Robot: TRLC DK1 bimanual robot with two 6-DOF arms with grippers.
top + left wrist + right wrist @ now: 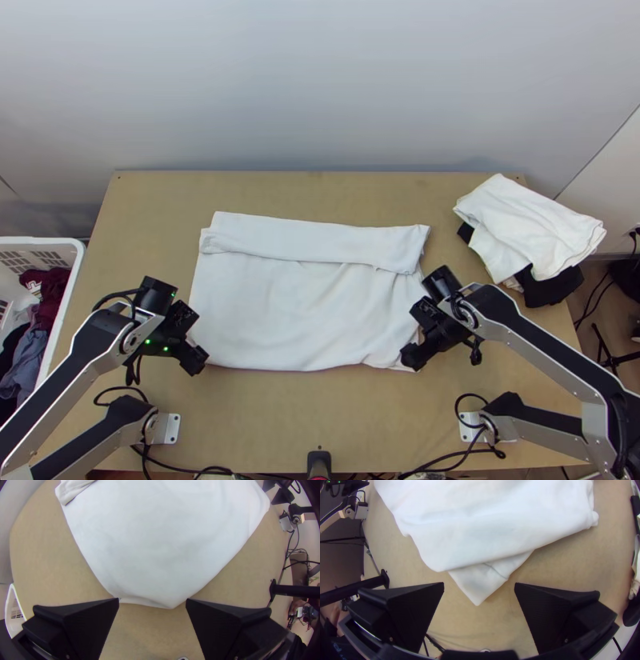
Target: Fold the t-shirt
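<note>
Top view: the white t-shirt (296, 312) lies in front of me, mid-counter (320, 416), mostly flat & spread wide w/ a few soft wrinkles. Along its far side a long band (320, 240) is folded over toward me, running approx. L to R. My L hand (194, 360) is at the shirt's near L corner, my R hand (412, 356) at the near R corner. White basket (66, 304) w/ dark red, grey-blue & black clothes (30, 352) stands off the counter's L side. At the far R corner there's a pile: white cloths (524, 224) on top, black cloth (552, 288) underneath.

L wrist view: my L hand (152, 600) is spread, fingers (90, 623) well parted, nothing pinched. The shirt's near L corner comes up btwn the fingertips; can't tell if the cloth touches them. Part of the folded band's end shows farther off, crossing the shirt's edge.

R wrist view: R hand (479, 585) also spread wide, no cloth gripped. A pointed corner of the lower layer (478, 593) pokes out from under the upper layer & aims into the gap btwn my fingers (416, 610), apart from both. The upper layer's edge lies loosely over it, slightly rumpled.
</note>
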